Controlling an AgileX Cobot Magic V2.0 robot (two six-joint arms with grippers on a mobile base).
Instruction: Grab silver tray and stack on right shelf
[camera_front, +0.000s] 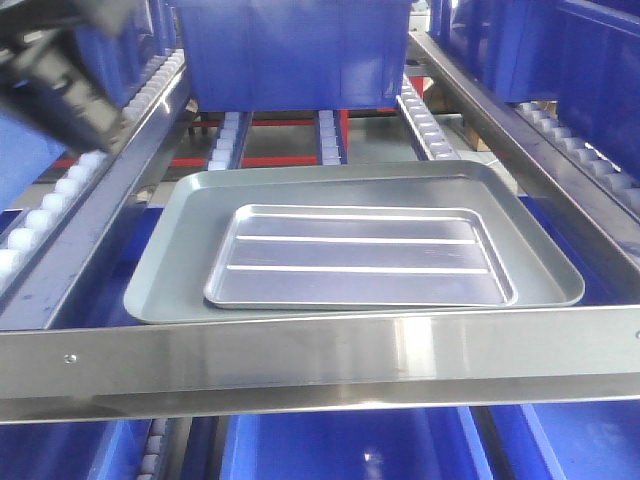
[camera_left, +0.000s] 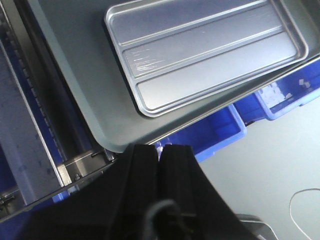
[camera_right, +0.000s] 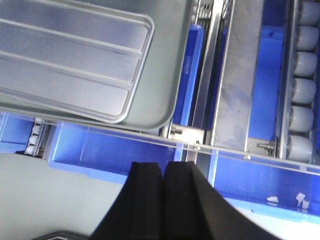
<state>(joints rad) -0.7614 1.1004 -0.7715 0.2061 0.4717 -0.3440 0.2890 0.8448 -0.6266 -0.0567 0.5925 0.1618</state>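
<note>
Two trays (camera_front: 360, 255) (camera_front: 170, 270), several blue bins (camera_front: 295, 50)

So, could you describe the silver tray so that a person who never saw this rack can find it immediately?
Find the shelf with the broad shiny steel front bar and white rollers along its rails. Just behind that bar lies a large dull grey tray, and the silver tray rests inside it. It is the smaller, shinier one, with two long raised ribs across its floor; the grey tray's floor is smooth.

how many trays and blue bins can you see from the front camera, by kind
silver tray: 1
grey tray, under it: 1
blue bins: several, behind, below and at the sides
total: 2 trays, several bins
</note>
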